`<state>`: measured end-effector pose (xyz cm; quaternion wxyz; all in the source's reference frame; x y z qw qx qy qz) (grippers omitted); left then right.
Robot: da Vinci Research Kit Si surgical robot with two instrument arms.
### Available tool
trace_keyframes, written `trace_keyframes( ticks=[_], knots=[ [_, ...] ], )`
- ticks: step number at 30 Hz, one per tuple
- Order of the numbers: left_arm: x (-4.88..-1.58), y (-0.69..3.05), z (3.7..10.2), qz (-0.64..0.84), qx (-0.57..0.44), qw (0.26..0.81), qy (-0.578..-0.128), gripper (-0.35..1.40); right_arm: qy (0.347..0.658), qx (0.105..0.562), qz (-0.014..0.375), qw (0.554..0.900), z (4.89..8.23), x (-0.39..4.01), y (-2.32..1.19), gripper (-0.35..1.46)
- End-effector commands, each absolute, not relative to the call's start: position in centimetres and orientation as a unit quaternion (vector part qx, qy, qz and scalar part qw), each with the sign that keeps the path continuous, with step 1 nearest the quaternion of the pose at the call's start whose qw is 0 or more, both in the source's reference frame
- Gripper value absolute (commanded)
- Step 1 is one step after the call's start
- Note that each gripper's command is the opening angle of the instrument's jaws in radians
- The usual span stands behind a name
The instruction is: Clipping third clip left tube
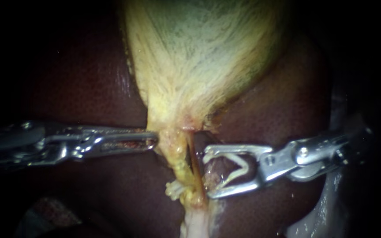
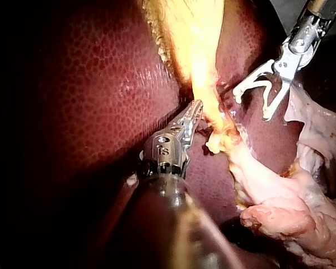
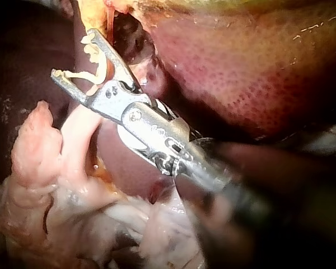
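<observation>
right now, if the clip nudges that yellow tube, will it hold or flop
Probably floppy: the yellow tube is thin, soft-looking, and taut only where the left instrument grips it. Likely slippery, as it glistens. The clip in the right instrument may shove it sideways.

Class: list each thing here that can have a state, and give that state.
left instrument: jaws shut on the gallbladder
right instrument: jaws wide apart, holding the loaded clip
loaded clip: open, on no tube yet
placed clip: closed on the tube
</observation>
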<state>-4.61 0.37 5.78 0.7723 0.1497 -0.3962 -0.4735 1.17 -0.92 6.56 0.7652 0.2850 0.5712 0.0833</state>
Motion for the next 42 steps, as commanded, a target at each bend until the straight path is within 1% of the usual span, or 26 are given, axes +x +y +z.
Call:
trace_keyframes(
  ticks=[1,7,12,16,22,29,31,34,36,42],
  knots=[
    [-4.62,0.36,5.76,-0.474,0.149,0.772,-0.396,-0.35,0.570,0.285,0.086,0.766,6.60,1.22,-0.92,0.59],
    [-4.63,0.33,5.70,-0.475,0.148,0.772,-0.395,-0.35,0.564,0.299,0.103,0.763,6.87,1.36,-0.91,0.58],
    [-4.63,0.33,5.66,-0.476,0.149,0.772,-0.395,-0.35,0.557,0.306,0.109,0.765,7.11,1.35,-0.89,0.57],
    [-4.64,0.34,5.62,-0.476,0.149,0.771,-0.396,-0.35,0.544,0.302,0.108,0.776,7.23,1.33,-0.86,0.57],
    [-4.67,0.33,5.54,-0.479,0.147,0.768,-0.399,-0.35,0.537,0.299,0.106,0.781,7.37,1.33,-0.87,0.57],
    [-4.73,0.35,5.54,-0.480,0.146,0.767,-0.400,-0.35,0.538,0.297,0.103,0.782,7.35,1.42,-0.99,0.57],
    [-4.74,0.36,5.55,-0.480,0.146,0.767,-0.400,-0.35,0.538,0.305,0.096,0.780,7.32,1.43,-1.04,0.57],
    [-4.77,0.37,5.57,-0.478,0.145,0.768,-0.400,-0.35,0.539,0.330,0.074,0.771,7.26,1.48,-1.12,0.55],
    [-4.79,0.38,5.58,-0.479,0.145,0.768,-0.400,-0.35,0.537,0.344,0.067,0.768,7.23,1.52,-1.16,0.54],
    [-4.83,0.39,5.60,-0.480,0.142,0.768,-0.400,-0.35,0.543,0.351,0.055,0.761,7.22,1.69,-1.21,0.53]
  ],
)
